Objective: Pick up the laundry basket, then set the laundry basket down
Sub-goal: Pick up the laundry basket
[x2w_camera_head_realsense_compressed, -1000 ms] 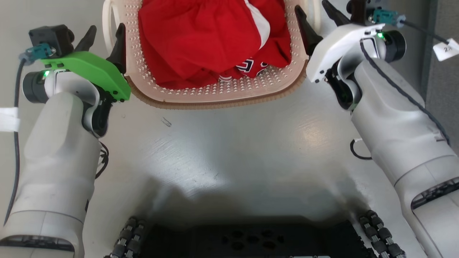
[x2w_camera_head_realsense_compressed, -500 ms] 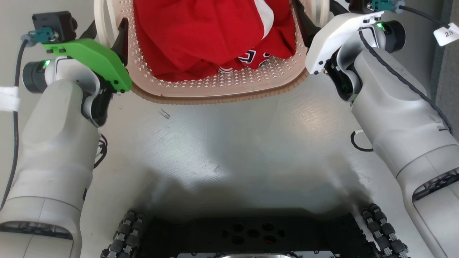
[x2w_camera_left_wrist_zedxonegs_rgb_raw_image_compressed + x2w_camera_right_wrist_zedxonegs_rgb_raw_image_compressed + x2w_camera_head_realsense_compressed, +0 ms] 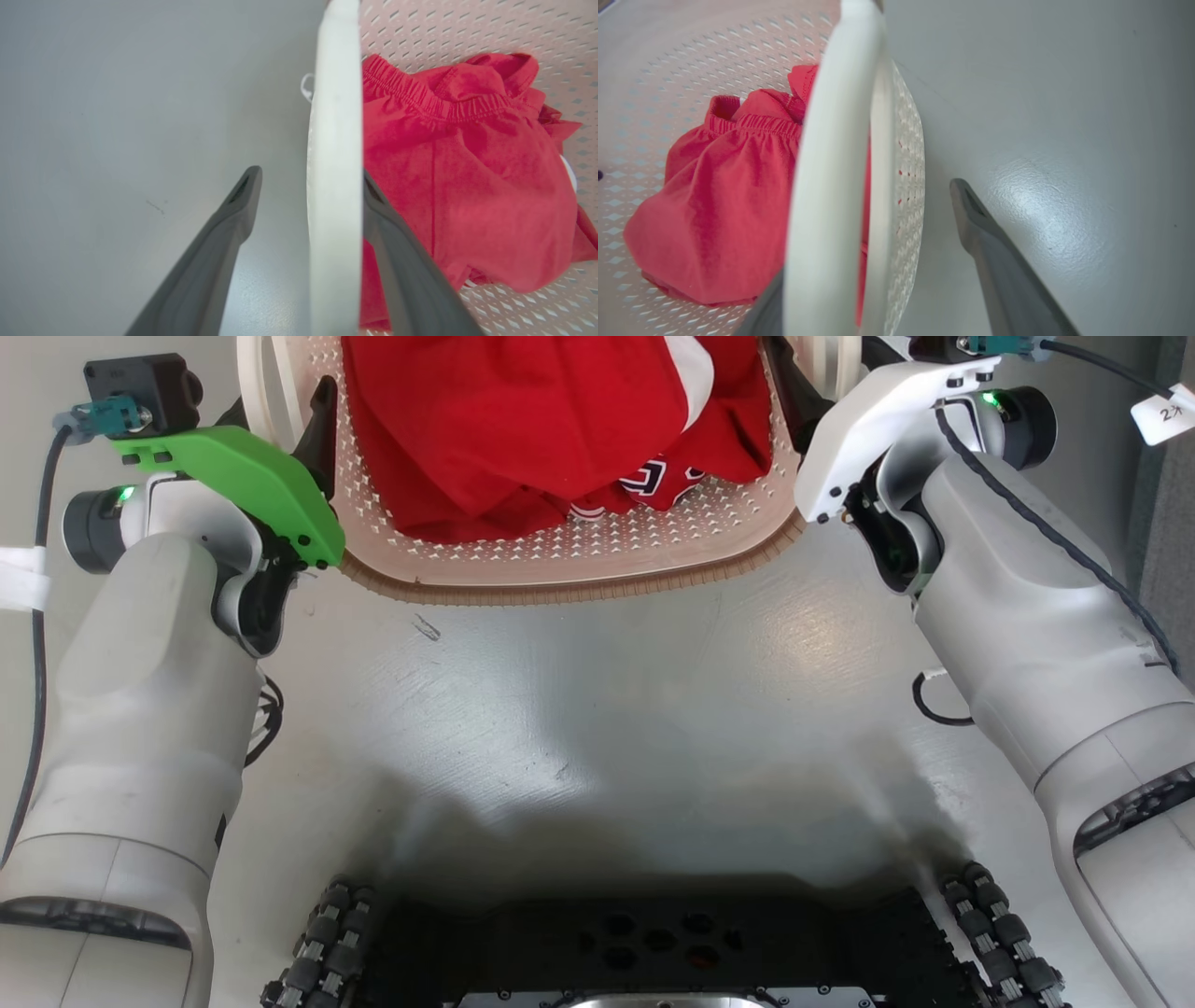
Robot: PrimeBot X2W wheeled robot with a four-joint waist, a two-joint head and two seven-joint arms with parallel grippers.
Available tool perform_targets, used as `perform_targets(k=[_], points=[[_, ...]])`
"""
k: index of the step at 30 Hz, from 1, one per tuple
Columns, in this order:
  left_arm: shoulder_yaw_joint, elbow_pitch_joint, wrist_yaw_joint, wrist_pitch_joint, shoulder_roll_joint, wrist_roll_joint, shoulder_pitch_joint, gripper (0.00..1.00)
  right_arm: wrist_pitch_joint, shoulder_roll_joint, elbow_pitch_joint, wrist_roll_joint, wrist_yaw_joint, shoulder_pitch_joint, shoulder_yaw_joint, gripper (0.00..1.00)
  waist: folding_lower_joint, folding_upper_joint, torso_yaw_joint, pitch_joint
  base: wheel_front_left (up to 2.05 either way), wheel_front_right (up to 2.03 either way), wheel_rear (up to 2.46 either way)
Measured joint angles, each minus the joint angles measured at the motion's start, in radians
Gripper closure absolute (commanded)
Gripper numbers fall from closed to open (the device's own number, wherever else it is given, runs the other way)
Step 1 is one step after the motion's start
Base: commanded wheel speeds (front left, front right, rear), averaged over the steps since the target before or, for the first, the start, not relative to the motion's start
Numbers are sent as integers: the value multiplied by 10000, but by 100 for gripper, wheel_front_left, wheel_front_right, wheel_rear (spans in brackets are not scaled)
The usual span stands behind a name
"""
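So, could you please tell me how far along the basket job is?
Done: the left gripper and right gripper each straddle a handle of the laundry basket. In hand: closing looks next, since both jaws are open. Left: lifting it, then setting it down.

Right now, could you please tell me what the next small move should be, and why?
Probably close both jaws: the left gripper and right gripper each straddle a white handle of the laundry basket, open, with gaps at the outer fingers.

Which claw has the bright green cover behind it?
The left claw, straddling the left white loop handle of the cream perforated plastic laundry basket. Its wrist cover is green plastic; the right claw's is white.
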Motion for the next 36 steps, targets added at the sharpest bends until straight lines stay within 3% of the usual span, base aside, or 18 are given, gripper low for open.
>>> perform_targets(k=[2,4,7,9,23,36], points=[[-81,35,0,-2,0,-105,-51,95,-13,0,17,88,0,-40,54,54,0,0,3,13,0,0,0],[-169,54,0,-13,-2,-169,-98,100,-48,2,46,155,2,-46,121,100,0,0,10,22,0,0,0],[-297,77,-10,-23,-50,-276,-105,100,-73,96,46,259,-2,-54,240,100,0,0,24,26,0,0,0],[-345,84,-4,-59,-123,-349,-124,100,-84,161,81,372,-203,-155,257,100,0,0,37,26,0,0,0],[-895,299,-2,-268,-144,-771,-205,100,-286,96,391,792,-240,-254,690,100,0,0,85,-131,0,0,0],[-1335,633,-4,-362,-169,-1137,-119,100,-351,115,723,1216,-148,-166,1099,100,0,0,86,-922,0,0,0]])
